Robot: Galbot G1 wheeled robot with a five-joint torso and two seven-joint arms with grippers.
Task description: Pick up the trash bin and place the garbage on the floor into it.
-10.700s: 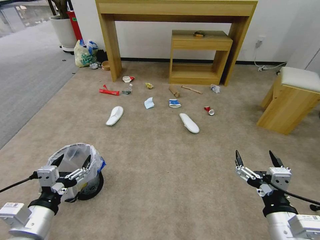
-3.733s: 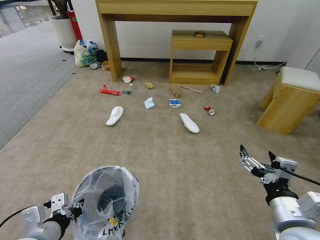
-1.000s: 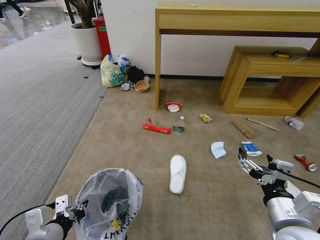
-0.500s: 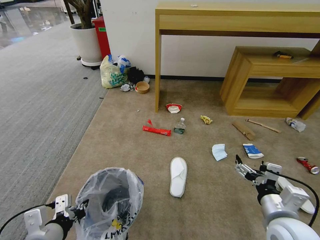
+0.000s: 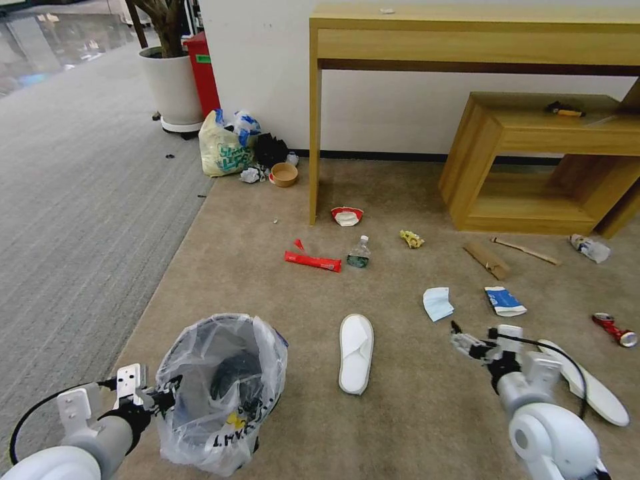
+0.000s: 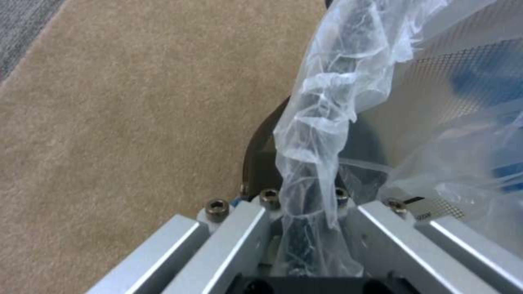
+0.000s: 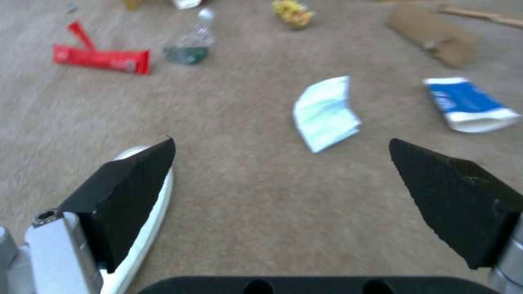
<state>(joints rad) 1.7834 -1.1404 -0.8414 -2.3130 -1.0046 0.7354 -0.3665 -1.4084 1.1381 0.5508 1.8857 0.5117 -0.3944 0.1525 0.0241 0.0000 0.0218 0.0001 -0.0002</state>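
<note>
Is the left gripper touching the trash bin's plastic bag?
Touching. The left wrist view shows the bag bunched between the left gripper's jaws.

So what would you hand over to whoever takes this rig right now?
Left tool: shut on the trash bin, pinching its bagged rim, low at the robot's front left.
Right tool: open, empty, low over the floor, pointing toward the blue mask, with one white slipper under its left finger.
Garbage on the carpet: the second slipper, red wrapper, bottle, carton, red can, cardboard piece, wooden stick.
Done: bin is in the left tool's grip.
Left: every piece of litter, none picked up yet.
</note>
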